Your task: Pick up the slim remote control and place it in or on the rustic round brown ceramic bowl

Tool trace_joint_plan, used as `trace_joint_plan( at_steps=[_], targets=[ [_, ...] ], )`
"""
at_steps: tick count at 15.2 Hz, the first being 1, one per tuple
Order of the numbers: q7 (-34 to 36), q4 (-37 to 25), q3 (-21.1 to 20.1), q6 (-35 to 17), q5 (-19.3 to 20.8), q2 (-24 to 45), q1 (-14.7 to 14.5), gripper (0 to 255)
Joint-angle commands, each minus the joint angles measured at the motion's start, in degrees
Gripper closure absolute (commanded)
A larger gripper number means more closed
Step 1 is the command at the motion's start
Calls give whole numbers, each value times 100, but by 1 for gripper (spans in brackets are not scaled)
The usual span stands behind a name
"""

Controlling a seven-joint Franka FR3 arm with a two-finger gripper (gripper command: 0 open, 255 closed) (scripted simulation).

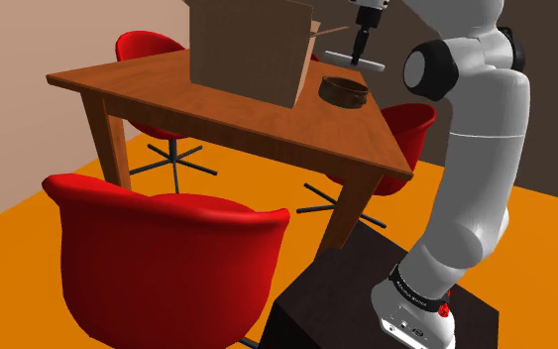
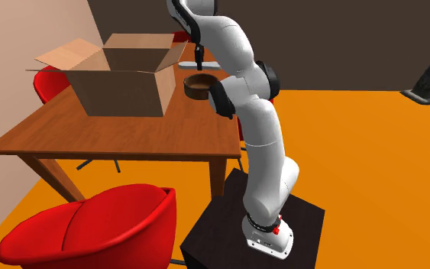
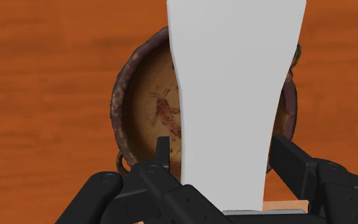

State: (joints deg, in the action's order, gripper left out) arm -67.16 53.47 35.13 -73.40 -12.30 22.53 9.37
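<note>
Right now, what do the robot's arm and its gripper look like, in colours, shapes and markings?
The arm is white, built of thick rounded links with dark grey caps at the joints. A black ring with small pale marks circles its foot, next to a small red spot. The gripper is all black and angular, with two flat fingers.

Bright, even light in all views; soft shading rounds the red chair (image 1: 158, 260) and white arm (image 1: 485, 149); edges crisp.
</note>
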Motion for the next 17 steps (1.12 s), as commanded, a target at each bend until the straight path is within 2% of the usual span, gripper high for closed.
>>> trace_joint_plan(
  at_steps=[1, 11, 17],
  targets=[
    [5, 390, 13, -254, 96, -150, -130, 255],
    [111, 1991, 16, -1346, 448, -715, -567, 255],
    [114, 2029, 14, -1375, 455, -726, -575, 255]
  ],
)
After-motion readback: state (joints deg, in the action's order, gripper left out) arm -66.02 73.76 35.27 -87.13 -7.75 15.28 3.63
